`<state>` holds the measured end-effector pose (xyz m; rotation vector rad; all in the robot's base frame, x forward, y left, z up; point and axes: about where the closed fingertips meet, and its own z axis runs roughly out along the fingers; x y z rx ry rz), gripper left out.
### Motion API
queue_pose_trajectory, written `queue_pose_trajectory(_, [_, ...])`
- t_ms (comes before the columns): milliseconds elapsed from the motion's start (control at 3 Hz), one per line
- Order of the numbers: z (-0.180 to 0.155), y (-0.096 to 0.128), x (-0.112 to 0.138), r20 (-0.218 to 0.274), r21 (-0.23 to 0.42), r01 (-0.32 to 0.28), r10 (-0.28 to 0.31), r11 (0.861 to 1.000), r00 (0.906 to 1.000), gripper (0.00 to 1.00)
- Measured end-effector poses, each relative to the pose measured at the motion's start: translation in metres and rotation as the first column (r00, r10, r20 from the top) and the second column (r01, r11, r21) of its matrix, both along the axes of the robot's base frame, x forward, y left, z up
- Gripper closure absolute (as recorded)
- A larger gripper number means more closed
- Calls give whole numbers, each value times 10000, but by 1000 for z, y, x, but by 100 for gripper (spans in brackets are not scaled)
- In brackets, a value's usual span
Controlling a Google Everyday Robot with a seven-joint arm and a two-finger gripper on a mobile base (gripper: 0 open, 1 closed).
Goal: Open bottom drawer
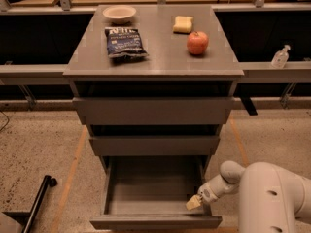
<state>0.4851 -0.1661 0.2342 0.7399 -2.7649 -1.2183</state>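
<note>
The bottom drawer [155, 221] of the grey cabinet stands pulled well out toward me, its shallow grey tray bare inside. Its flat front lies near the lower edge of the view. My gripper [195, 203] sits at the drawer's right front corner, just inside the tray by the right wall, with the white arm [272, 198] coming in from the lower right. The middle drawer [154, 145] and the top drawer [153, 110] are closed above it.
On the cabinet top [160, 62] lie a white bowl [119, 13], a blue chip bag [125, 41], a yellow sponge [182, 24] and a red apple [197, 42]. A clear bottle [281, 57] stands on the right ledge. A black pole [38, 203] lies on the floor at left.
</note>
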Motion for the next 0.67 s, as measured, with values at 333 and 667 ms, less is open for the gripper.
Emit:
queue_pose_trajectory(333, [36, 16, 13, 1186, 222, -376, 347, 9990, 9923, 62])
queue_pose_trajectory(667, [62, 28, 28, 2099, 482, -514, 402, 9975, 9769, 39])
